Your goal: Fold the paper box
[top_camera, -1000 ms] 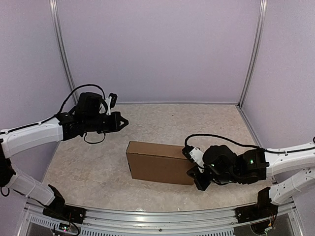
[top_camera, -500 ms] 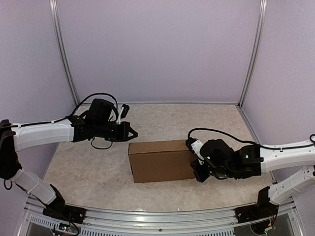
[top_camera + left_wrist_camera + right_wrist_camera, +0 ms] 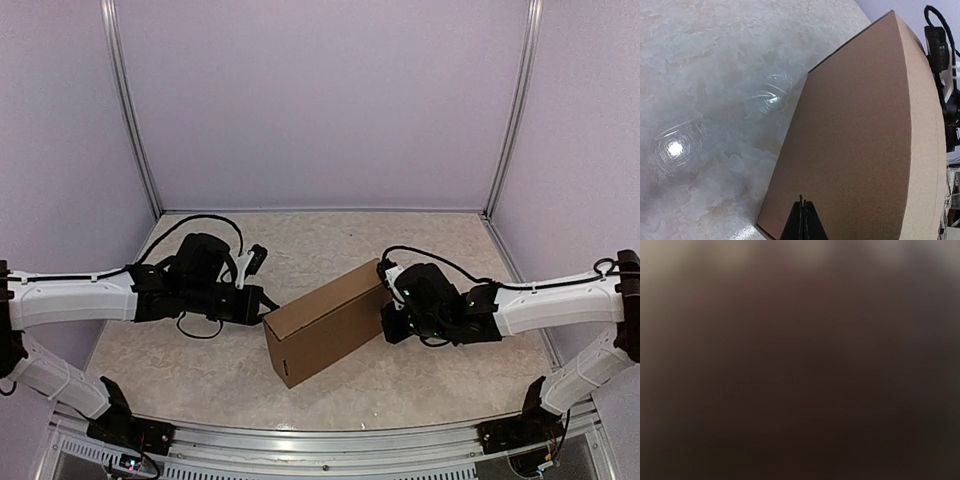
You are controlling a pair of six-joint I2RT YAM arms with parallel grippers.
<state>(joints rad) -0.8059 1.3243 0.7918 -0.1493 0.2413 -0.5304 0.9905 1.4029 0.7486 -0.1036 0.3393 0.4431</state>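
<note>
The paper box (image 3: 325, 320) is a closed plain brown carton lying at a slant on the table, its right end farther back. My left gripper (image 3: 268, 305) is shut with nothing in it, its tips against the box's left end near the top corner. In the left wrist view the shut tips (image 3: 801, 200) rest on the brown face of the box (image 3: 860, 140). My right gripper (image 3: 386, 322) presses on the box's right end. Its fingers are hidden there, and the right wrist view is only a dark brown blur of cardboard (image 3: 800, 340).
The marbled tabletop (image 3: 200, 360) is walled by lilac panels at the back and both sides. A metal rail (image 3: 320, 445) runs along the near edge, between the arm bases.
The box has turned counterclockwise, its right end swinging toward the back. My left gripper came right and nearer to the box's left end. My right gripper followed the right end back.
</note>
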